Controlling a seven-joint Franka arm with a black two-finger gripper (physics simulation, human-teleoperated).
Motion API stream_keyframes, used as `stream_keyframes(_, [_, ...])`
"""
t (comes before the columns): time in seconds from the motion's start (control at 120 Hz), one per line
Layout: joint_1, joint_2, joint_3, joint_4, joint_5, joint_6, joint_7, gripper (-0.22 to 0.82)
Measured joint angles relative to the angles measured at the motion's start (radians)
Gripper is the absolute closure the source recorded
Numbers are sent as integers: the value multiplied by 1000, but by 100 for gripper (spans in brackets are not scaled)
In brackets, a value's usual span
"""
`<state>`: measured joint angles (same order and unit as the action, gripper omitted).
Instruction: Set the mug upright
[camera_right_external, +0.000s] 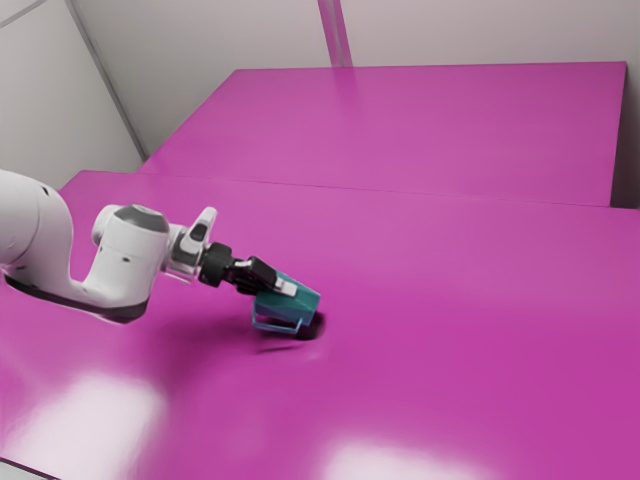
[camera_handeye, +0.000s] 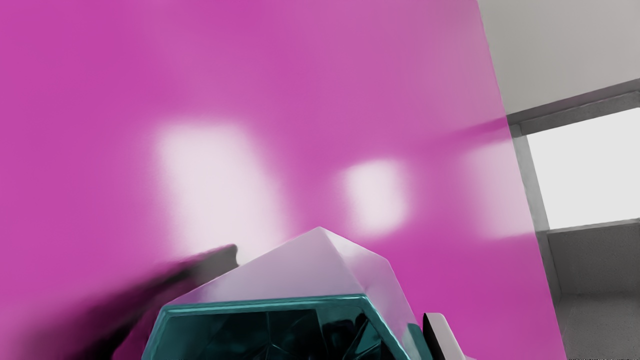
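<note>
The teal, glossy, faceted mug (camera_right_external: 305, 300) is leaning well over at the black two-finger pincer (camera_right_external: 285, 289), its mouth facing the arm's hand and its thin, angular teal handle (camera_right_external: 278, 328) hanging on the counter side; whether the pincer is gripping it or standing wide, I cannot tell. Around it the glossy magenta counter (camera_right_external: 450, 300) is reflecting white patches of light, while a second flat magenta surface (camera_right_external: 420, 120) is lying beyond, against a pale grey wall (camera_right_external: 480, 30).

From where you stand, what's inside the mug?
Inside the teal mug, I see dark teal walls with angular creases. I make out no contents. The wrist view's edge cuts off the rest, and darkness hides details.
</note>
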<state>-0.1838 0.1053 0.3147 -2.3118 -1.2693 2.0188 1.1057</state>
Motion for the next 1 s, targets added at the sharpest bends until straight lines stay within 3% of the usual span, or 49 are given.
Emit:
stream_keyframes(0.233, [-14,-111,-30,6,33,35,-16,78])
stream_keyframes(0.45, [-26,-234,-65,14,429,162,-111,78])
stream_keyframes(0.733, [-26,-247,-103,52,1003,228,-307,78])
stream_keyframes(1.0, [-61,-216,-119,58,1206,256,-447,78])
